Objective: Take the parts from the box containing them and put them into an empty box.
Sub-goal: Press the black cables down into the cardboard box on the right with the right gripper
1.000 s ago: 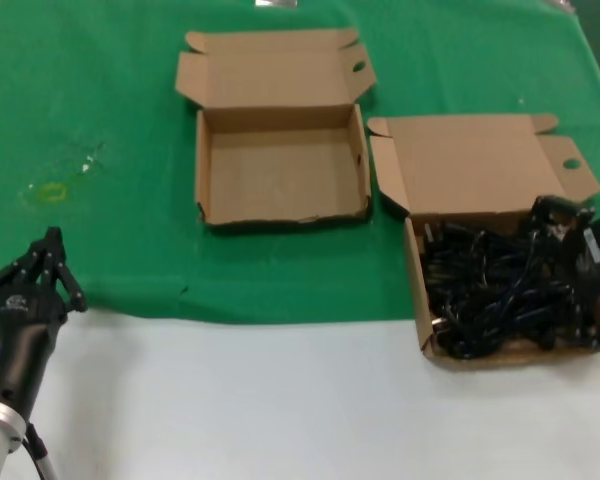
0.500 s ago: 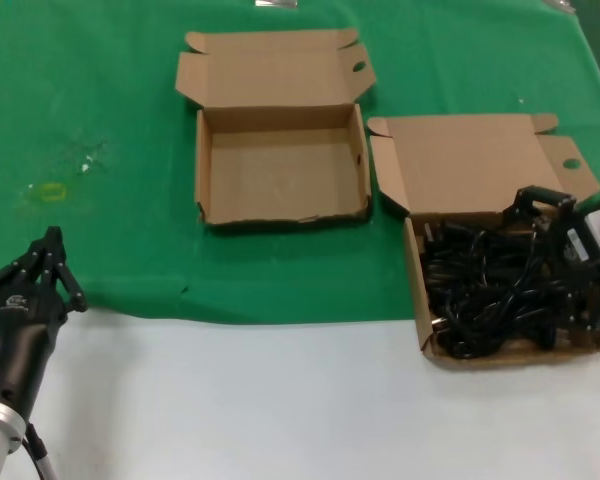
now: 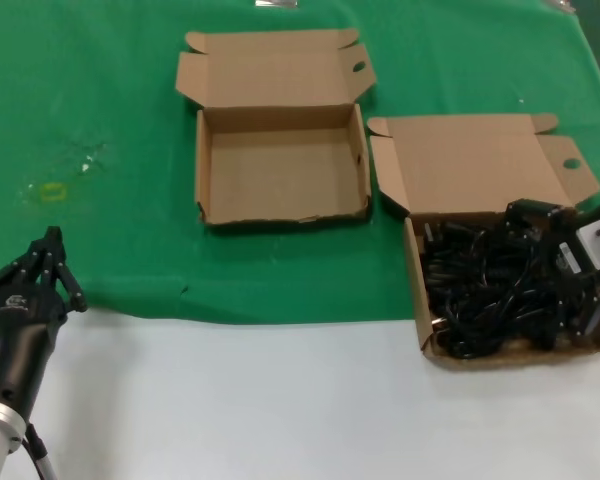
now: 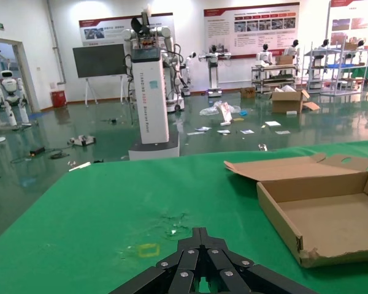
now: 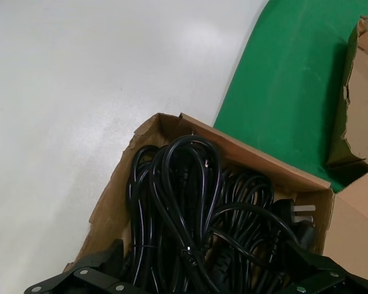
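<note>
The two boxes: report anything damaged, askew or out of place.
The empty box has a wavy front wall with white nicks, and a torn, ragged edge shows in the left wrist view. The box of cords has a bent, frayed front corner in the right wrist view. The black cords lie tangled but inside it.

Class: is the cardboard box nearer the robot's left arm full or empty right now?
Empty: the empty box shows only bare cardboard floor; its lid lies open.

The left gripper (image 3: 48, 262) is black, with thin bars and small silver screws. The right gripper (image 3: 570, 262) is black with a grey-white block.
</note>
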Available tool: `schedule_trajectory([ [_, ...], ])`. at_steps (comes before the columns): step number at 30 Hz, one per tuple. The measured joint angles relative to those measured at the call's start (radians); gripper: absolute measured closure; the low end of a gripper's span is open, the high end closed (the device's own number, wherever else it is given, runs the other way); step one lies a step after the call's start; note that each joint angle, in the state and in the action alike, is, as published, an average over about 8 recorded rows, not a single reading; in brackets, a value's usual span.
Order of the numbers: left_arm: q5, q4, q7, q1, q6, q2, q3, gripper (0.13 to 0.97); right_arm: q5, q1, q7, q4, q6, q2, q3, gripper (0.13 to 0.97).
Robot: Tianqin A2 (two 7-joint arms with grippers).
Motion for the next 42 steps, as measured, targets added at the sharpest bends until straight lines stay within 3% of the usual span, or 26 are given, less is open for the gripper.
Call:
schedule_trajectory([
  [10,0.0,0.0,0.0,0.0,0.0,0.0,0.0,0.953,-0.017,-0.003,0.006,-0.004,-0.001,-0.006,0.011,0.238],
  [18,0.0,0.0,0.0,0.0,0.0,0.0,0.0,0.953,-0.028,-0.008,0.007,-0.009,-0.005,-0.007,0.016,0.4],
  [22,0.0,0.0,0.0,0.0,0.0,0.0,0.0,0.953,-0.033,-0.011,0.007,-0.011,-0.007,-0.007,0.017,0.4],
  [30,0.0,0.0,0.0,0.0,0.0,0.0,0.0,0.953,-0.036,-0.02,0.012,0.001,-0.014,-0.005,0.02,0.62],
  [39,0.0,0.0,0.0,0.0,0.0,0.0,0.0,0.953,-0.041,-0.019,0.031,0.026,-0.025,0.006,0.026,0.792],
  [42,0.0,0.0,0.0,0.0,0.0,0.0,0.0,0.953,-0.044,-0.016,0.043,0.038,-0.031,0.013,0.029,0.812],
])
